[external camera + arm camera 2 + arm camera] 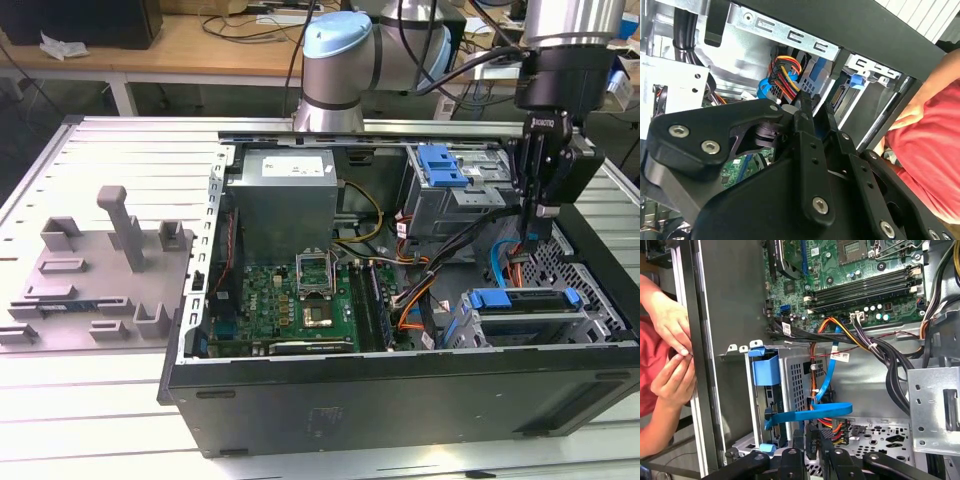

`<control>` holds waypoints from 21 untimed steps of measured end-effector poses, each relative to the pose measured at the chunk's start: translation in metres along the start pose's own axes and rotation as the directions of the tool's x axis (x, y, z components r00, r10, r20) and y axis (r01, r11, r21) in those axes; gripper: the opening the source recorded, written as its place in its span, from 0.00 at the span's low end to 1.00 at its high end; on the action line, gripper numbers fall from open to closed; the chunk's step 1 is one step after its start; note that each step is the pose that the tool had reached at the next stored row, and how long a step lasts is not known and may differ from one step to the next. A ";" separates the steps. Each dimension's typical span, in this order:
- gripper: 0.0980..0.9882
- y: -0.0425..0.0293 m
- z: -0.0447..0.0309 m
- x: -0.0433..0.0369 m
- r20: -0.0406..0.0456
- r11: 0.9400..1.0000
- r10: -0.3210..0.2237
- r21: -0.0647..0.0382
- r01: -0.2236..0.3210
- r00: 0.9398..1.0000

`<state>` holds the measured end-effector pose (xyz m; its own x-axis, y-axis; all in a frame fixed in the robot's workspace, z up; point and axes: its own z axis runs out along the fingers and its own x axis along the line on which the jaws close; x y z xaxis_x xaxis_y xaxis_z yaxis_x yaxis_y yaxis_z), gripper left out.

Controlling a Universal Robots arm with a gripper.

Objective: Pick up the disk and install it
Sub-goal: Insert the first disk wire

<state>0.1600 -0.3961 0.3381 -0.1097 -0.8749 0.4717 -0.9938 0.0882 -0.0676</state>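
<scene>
Slatted desk (100, 400) carries open computer case (400, 395). Disk (525, 312) seated in bay at 4 o'clock, long axis 9-to-3. My tool (541, 237) hangs above it, pinched narrow on a black cable connector.

Tight corner for us: the gripper (538, 236) hangs inside the case (400, 400) at the exterior view's right, between the upper drive cage (450, 195) and the perforated panel (575, 270). Ahead of it in the first wrist view a blue data cable (822, 412) loops across the gap, coloured power wires (837, 427) just beside. The disk (525, 322) fills the lower bay, no room there. Black cable bundle (425, 268) crosses from the cage toward the motherboard (300, 295). Free room we see: over the motherboard, between power supply (285, 200) and the cables. A person's hands (670, 325) sit at the outer case wall, outside the interior
</scene>
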 end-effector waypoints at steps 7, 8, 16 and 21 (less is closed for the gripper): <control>0.18 0.0011 -0.0006 -0.0056 -0.014 1.000 0.005 -0.001 -0.005 1.000; 0.18 0.0011 -0.0003 -0.0058 -0.014 1.000 0.006 -0.002 -0.006 1.000; 0.07 0.0008 0.0019 -0.0034 -0.014 1.000 0.005 -0.007 -0.005 1.000; 0.07 -0.0012 0.0012 0.0132 -0.007 1.000 0.002 -0.015 -0.002 1.000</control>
<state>0.1598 -0.4084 0.3433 -0.1116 -0.8716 0.4774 -0.9938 0.0968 -0.0556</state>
